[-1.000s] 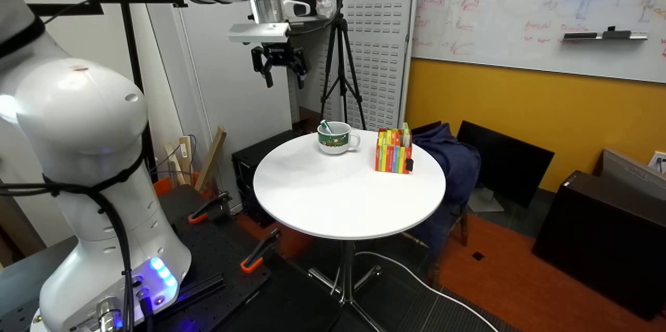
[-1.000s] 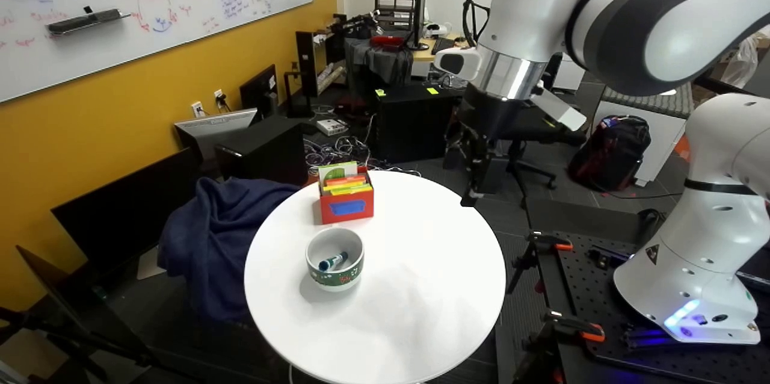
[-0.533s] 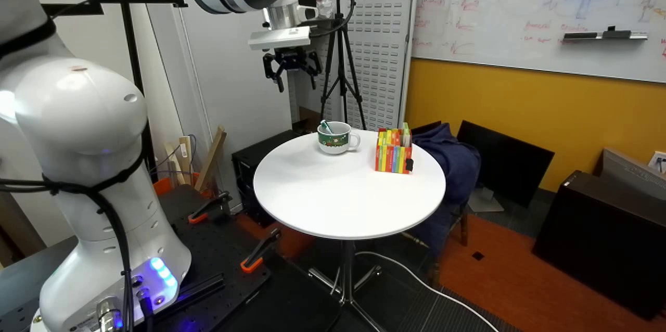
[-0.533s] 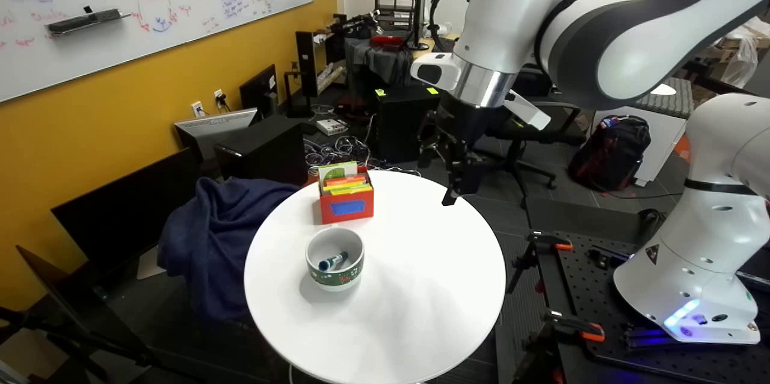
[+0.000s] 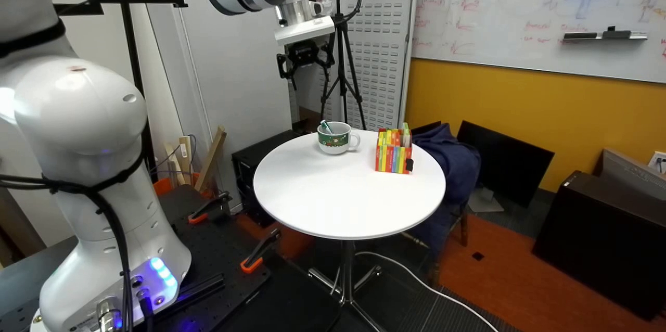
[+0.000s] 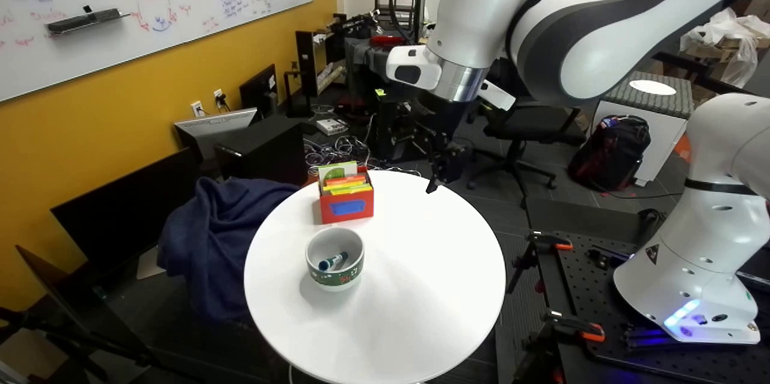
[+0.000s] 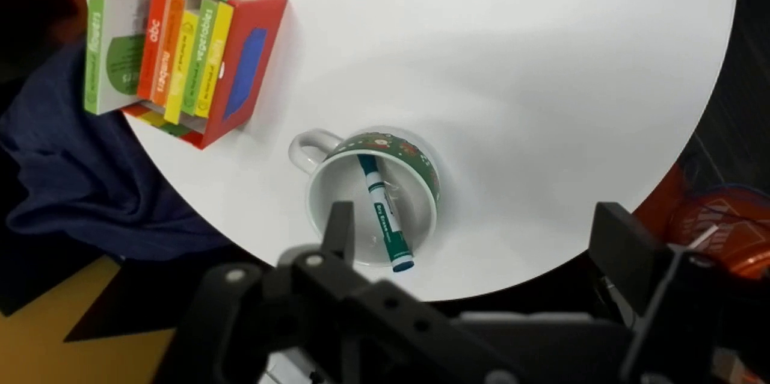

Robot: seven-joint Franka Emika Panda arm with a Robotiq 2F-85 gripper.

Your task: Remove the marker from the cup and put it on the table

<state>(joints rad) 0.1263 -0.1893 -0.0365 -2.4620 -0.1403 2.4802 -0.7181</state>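
Observation:
The cup (image 5: 334, 140) is a squat white mug with a green patterned band and a handle, upright on the round white table (image 5: 343, 191). It also shows in an exterior view (image 6: 337, 278) and in the wrist view (image 7: 415, 158). The marker (image 7: 385, 212), white and green with a dark teal cap, leans inside the cup with one end at the rim. It shows in both exterior views (image 5: 327, 127) (image 6: 334, 261). My gripper (image 7: 472, 215) is open and empty, high above the table and tilted. In the wrist view one finger overlaps the cup; the other is far to its right.
A red, striped box of small books (image 5: 394, 151) stands on the table near the cup's handle side, also in the wrist view (image 7: 255, 65). A dark blue cloth (image 6: 210, 239) hangs beside the table edge. A black tripod (image 5: 341, 61) stands behind the table.
The arm has moved over toward the table and the cup, and the gripper has tilted. The gripper stays open. The cup, the marker and the book box have not moved.

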